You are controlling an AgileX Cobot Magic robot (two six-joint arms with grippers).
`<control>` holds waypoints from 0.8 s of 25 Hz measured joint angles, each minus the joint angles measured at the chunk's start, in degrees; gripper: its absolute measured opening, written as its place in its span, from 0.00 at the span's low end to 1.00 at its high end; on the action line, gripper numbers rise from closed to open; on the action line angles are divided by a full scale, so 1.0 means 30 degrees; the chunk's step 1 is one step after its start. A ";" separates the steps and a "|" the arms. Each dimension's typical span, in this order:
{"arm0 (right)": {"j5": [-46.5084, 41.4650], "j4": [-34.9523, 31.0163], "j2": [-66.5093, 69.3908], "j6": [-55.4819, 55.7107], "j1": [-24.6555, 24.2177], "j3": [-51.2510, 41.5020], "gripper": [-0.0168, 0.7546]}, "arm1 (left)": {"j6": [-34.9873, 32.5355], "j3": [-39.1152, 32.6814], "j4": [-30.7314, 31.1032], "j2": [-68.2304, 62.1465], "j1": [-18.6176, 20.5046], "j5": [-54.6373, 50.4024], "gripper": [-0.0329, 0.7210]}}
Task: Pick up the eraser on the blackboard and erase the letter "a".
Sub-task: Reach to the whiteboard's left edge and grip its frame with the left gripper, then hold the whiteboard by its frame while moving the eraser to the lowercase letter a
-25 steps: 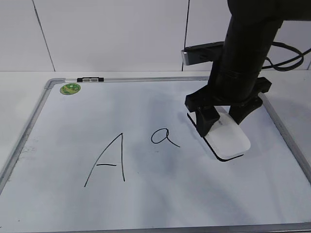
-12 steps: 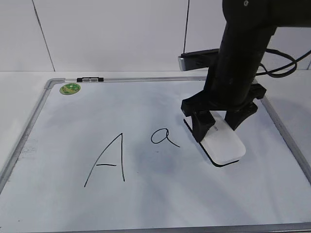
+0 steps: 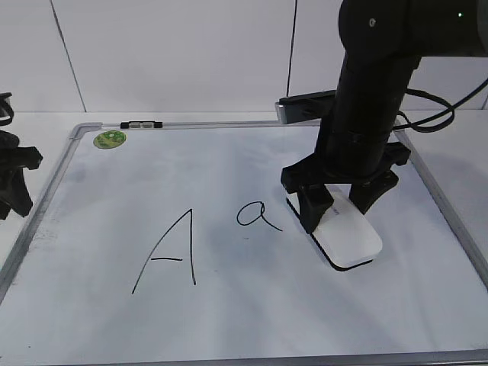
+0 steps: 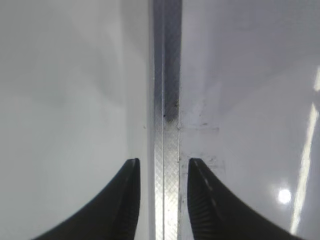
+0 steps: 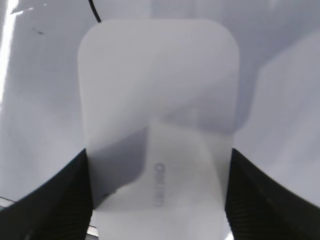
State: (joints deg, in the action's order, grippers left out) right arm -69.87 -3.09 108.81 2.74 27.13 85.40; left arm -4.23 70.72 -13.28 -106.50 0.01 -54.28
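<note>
The white eraser (image 3: 349, 238) with its black underside is low over the whiteboard (image 3: 229, 164), just right of the small letter "a" (image 3: 258, 215). My right gripper (image 3: 339, 213) is shut on the eraser, one finger on each long side. In the right wrist view the eraser (image 5: 157, 95) fills the middle between the gripper's (image 5: 157, 200) black fingers (image 5: 60, 200), grey logo text facing up. My left gripper (image 3: 14, 181) is open and empty at the board's left edge. In the left wrist view it (image 4: 164, 172) straddles the grey metal frame (image 4: 167, 75).
A bigger capital "A" (image 3: 171, 255) is drawn left of the "a". A round green sticker (image 3: 110, 139) and a small black-and-white clip (image 3: 142, 123) sit at the board's far left corner. A black marker stroke (image 5: 94, 12) shows beyond the eraser's far end.
My right gripper has lowered the eraser a little. My left gripper has come into view at the board's left edge.
</note>
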 joint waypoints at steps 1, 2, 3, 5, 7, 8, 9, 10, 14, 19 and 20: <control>0.0000 0.0000 0.0000 -0.0029 0.0000 0.0000 0.71 | -0.0079 0.0157 -0.0044 -0.0319 0.0000 -0.0036 0.37; 0.0000 0.0000 0.0000 -0.0029 0.0000 0.0000 0.71 | -0.0084 0.0301 -0.0074 -0.0606 0.0000 -0.0036 0.37; 0.0000 0.0000 0.0000 -0.0040 0.0000 0.0000 0.71 | -0.0117 0.0408 -0.0091 -0.0843 0.0000 -0.0036 0.37; 0.0000 0.0000 0.0028 -0.0074 0.0000 0.0000 0.71 | -0.0192 0.0598 -0.0122 -0.1146 0.0000 -0.0036 0.37; 0.0000 0.0000 0.0028 -0.0074 0.0000 0.0000 0.71 | -0.0229 0.0719 -0.0122 -0.1418 0.0000 -0.0036 0.37; 0.0000 0.0000 0.0028 -0.0074 0.0000 0.0000 0.71 | -0.0229 0.0796 -0.0122 -0.1560 0.0000 -0.0036 0.37; 0.0000 0.0000 0.0028 -0.0116 0.0000 0.0000 0.71 | -0.0229 0.0804 -0.0122 -0.1703 0.0000 -0.0036 0.37; 0.0000 0.0000 0.0028 -0.0116 0.0000 0.0000 0.71 | -0.0229 0.0836 -0.0122 -0.1830 0.0000 -0.0036 0.37; 0.0000 0.0000 0.0028 -0.0232 0.0000 0.0000 0.71 | -0.0260 0.0836 -0.0122 -0.2171 0.0000 -0.0036 0.37; 0.0000 0.0000 0.0028 -0.0305 0.0000 0.0000 0.71 | -0.0260 0.0836 -0.0122 -0.2199 0.0000 -0.0036 0.37; 0.0000 0.0000 0.0028 -0.0305 0.0000 0.0000 0.71 | -0.0260 0.0836 -0.0122 -0.2199 0.0000 -0.0036 0.36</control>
State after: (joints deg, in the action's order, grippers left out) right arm -69.87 -3.09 108.89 1.83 27.13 85.40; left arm -5.01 73.23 -13.65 -113.10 0.01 -54.39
